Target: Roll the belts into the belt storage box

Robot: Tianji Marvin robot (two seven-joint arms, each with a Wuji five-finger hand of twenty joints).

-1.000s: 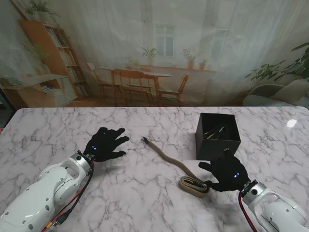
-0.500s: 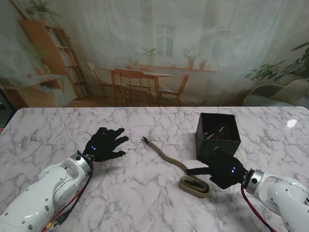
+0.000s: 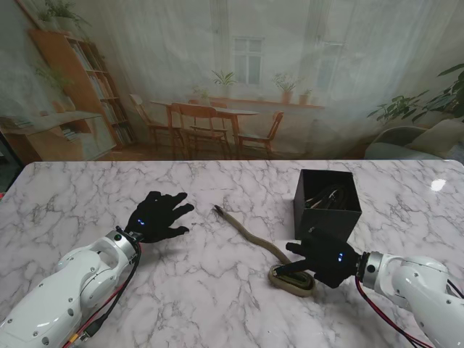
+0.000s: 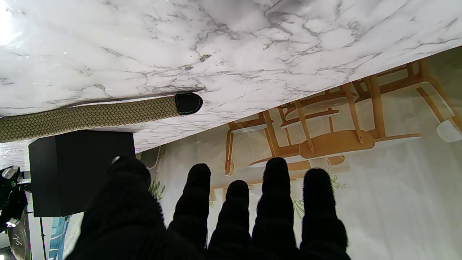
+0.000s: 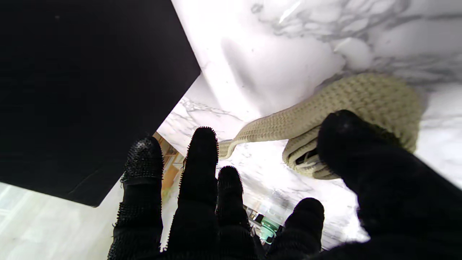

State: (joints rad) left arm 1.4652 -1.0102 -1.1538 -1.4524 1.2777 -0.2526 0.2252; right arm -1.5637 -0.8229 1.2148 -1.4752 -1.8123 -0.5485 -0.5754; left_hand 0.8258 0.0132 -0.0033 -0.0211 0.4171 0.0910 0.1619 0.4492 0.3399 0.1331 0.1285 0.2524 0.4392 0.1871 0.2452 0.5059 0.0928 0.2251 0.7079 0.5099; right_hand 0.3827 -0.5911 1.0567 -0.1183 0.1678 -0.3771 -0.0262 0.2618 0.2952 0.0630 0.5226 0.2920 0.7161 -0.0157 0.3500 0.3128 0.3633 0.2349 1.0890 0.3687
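Movement is all on the right side: over the last second the right hand (image 3: 324,258) has swung from behind the coil, turned its palm sideways and slid leftward, so that its fingers now reach over the rolled end of the woven tan belt (image 3: 255,242). In the right wrist view the thumb (image 5: 361,151) presses against the loose coil while the other fingers stay spread and straight, so it touches but does not yet clasp. The belt's coil lies just in front of the black belt storage box (image 3: 327,202), its tail running away to the left with the dark tip near the left hand (image 3: 155,215), which has not moved and hovers above the table with fingers apart, holding nothing. Rolling looks well under way.
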